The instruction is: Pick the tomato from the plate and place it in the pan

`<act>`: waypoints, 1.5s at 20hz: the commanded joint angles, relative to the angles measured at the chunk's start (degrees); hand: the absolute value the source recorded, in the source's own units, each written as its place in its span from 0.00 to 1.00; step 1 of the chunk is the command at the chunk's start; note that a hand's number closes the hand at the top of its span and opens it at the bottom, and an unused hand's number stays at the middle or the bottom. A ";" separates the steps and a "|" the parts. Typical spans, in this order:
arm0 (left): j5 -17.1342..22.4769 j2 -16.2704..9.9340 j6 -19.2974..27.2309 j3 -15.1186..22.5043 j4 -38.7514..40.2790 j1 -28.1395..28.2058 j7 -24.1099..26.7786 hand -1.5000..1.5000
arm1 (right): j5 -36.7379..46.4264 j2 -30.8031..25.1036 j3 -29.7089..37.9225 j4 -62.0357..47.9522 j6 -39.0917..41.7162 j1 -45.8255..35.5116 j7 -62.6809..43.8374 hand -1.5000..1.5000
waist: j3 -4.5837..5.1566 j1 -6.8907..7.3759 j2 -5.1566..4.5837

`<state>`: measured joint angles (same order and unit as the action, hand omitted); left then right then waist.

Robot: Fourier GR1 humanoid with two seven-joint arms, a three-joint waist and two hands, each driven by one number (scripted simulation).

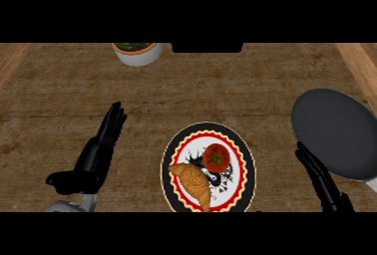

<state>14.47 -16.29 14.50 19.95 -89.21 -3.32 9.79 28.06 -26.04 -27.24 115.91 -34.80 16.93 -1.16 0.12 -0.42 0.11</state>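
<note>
Tomato (216, 157) and croissant (193, 186) lie on plate (171, 149).

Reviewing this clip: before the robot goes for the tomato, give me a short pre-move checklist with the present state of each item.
1. Tomato on the plate, uncovered: ok.
2. Croissant lies beside the tomato, close to it; whether they touch: cannot tell.
3. Right hand open, holding nothing, between plate and pan: ok.
4. Pan holds nothing, free for the tomato: ok.
5. Left hand open, left of the plate, out of the path: ok.
6. Plant pot at the far edge, away from the path: ok.
</note>
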 commanded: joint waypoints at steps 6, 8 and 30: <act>-1.69 0.96 -0.30 1.64 -1.23 -0.93 -2.39 0.50 | 18.03 1.26 -5.78 0.51 19.44 -11.72 -30.49 0.00 | 0.09 1.61 -0.20; -2.35 1.45 0.62 1.34 -0.93 -0.81 -1.32 0.50 | 20.91 1.64 -9.15 -0.79 24.81 -12.82 -34.92 0.00 | 0.13 1.77 -0.14; -4.36 4.01 -7.28 -6.41 -1.04 0.30 -3.13 0.50 | 31.74 22.02 -8.48 -28.74 32.29 -23.25 -39.43 0.00 | -0.13 0.54 -0.11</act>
<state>9.23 -11.47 10.15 15.84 -89.37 -3.74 7.18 58.30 -5.57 -37.23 92.24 1.54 -7.21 -43.63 0.01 0.10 0.02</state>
